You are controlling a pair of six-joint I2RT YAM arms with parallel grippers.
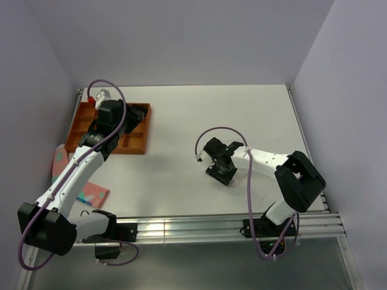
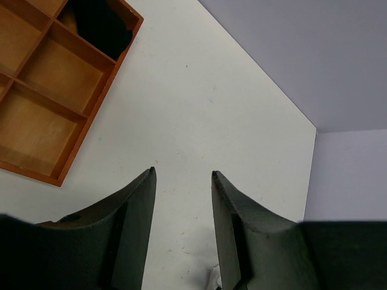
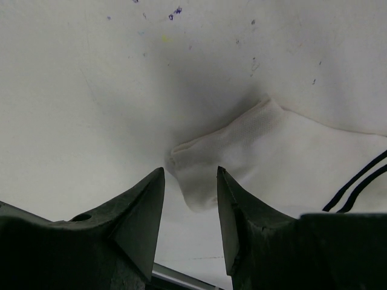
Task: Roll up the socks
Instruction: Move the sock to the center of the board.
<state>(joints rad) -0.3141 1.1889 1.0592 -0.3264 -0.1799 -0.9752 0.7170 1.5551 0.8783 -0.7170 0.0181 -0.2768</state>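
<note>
I have the right gripper low over the white sock, which lies flat on the table toward its near middle. The jaws stand apart with nothing pinched, the sock's rounded end just ahead of the gap; I'd judge that a close there would catch the tip and start a roll toward the cuff. The sock is a soft, fine knit, limp and slightly rumpled at the tip, with two thin black stripes at its other end. I expect it to fold easily but slide on the smooth, faintly speckled tabletop. The left gripper hangs high over the tray's right side, jaws likewise parted and empty. The tray is rigid orange-brown wood split into square compartments. A corner compartment holds a dark, matte bundle that I take for the black sock, though no stripes show. My guess is that the left arm is waiting out of the right's way. Pink fabric lies at the table's left edge, near that arm's base.
</note>
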